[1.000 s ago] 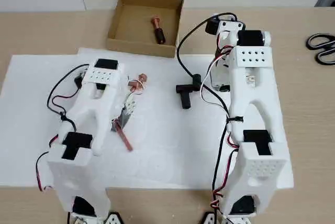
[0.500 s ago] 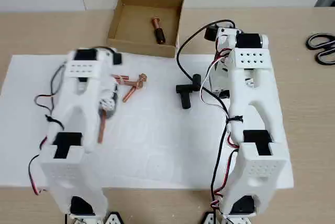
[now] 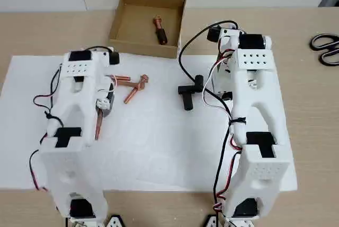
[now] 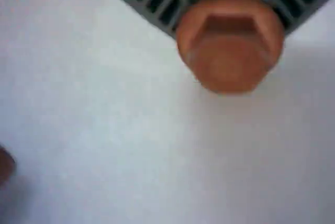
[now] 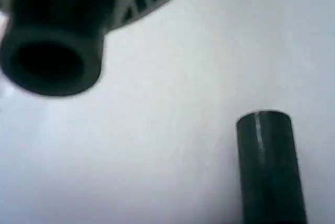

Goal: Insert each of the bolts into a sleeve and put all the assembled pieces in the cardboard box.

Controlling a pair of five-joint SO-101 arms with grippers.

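My left gripper (image 3: 104,105) is shut on a copper bolt (image 3: 99,124) over the left part of the white sheet. The bolt's hex head (image 4: 229,47) sits close in the left wrist view, between grey ribbed jaws. Loose copper bolts (image 3: 133,85) lie just right of that gripper. My right gripper (image 3: 224,86) is shut on a black sleeve (image 5: 51,60), which I see end-on with its bore open. Another black sleeve (image 5: 269,167) lies on the sheet beyond it. Black sleeves (image 3: 187,92) lie left of the right arm. The cardboard box (image 3: 121,23) at the back holds one assembled piece (image 3: 160,31).
A white sheet (image 3: 159,147) covers the table's middle, bare between the two arms toward the front. Scissors (image 3: 325,46) lie at the far right edge. Loose cables hang from both arms near the grippers.
My left arm has swung left with the bolt, which now points toward the table's front beside the arm. The loose bolts have come out from under it. The right arm has barely moved.
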